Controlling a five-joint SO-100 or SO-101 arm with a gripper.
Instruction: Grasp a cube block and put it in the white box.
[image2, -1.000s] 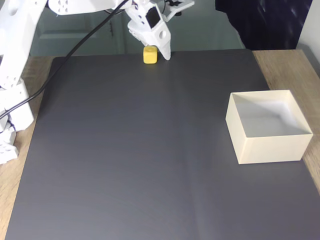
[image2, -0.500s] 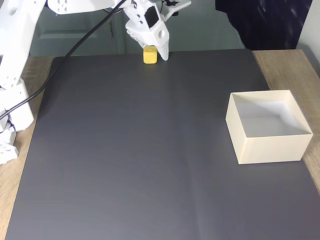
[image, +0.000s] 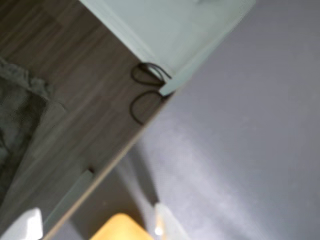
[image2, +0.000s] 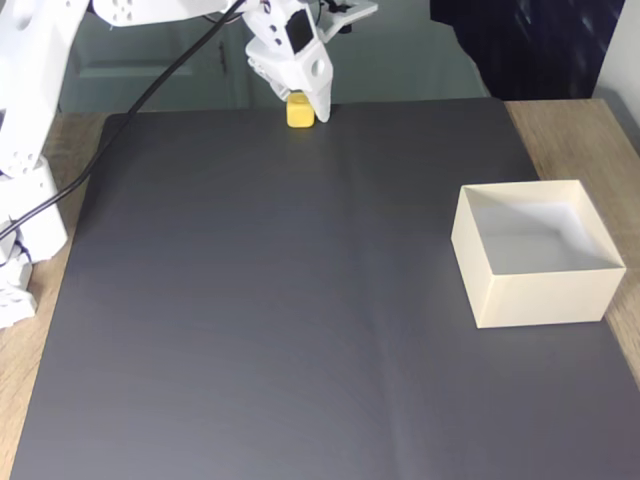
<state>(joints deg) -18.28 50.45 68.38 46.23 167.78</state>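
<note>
At far mat edge, gripper (image2: 303, 112) is open around cube block (image2: 299, 110), well apart from white box (image2: 540, 255); hold looks shallow, so block may slip during carry.

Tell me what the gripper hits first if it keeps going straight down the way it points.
The gripper points down at the yellow cube block, so likely the cube, then the dark mat under it.

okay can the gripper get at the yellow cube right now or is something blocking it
Probably yes. The gripper is already down around the cube block at the mat's far edge, with nothing else near it.
</note>
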